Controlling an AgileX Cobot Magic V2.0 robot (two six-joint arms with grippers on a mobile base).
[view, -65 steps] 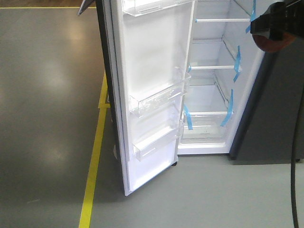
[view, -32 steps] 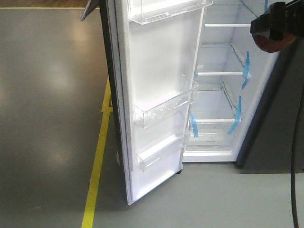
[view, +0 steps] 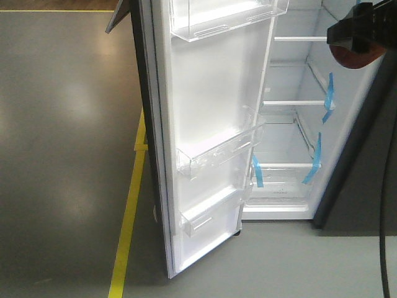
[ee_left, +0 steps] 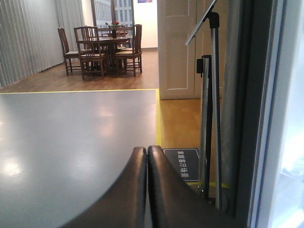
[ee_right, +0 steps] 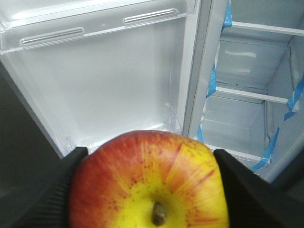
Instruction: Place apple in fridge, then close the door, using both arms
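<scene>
- The apple (ee_right: 148, 180) sits squeezed tight in the right hand (ee_right: 148, 159), up in the air in front of the fridge (view: 291, 124).
- The door (view: 211, 112) stands wide open, left of the white shelves (view: 298, 102).
- The left hand (ee_left: 147, 159) is pinched closed, holding nothing, beside the door's outer edge, over the grey floor (ee_left: 71, 133).

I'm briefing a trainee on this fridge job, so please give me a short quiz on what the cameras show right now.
1. True or false: the right gripper is clamped on the apple.
2. The left gripper is: A) open, B) shut with nothing in it, C) shut on the apple.
3. Fill in: the door of the fridge stands ____.
Key: 1 true; 2 B; 3 open.
</scene>
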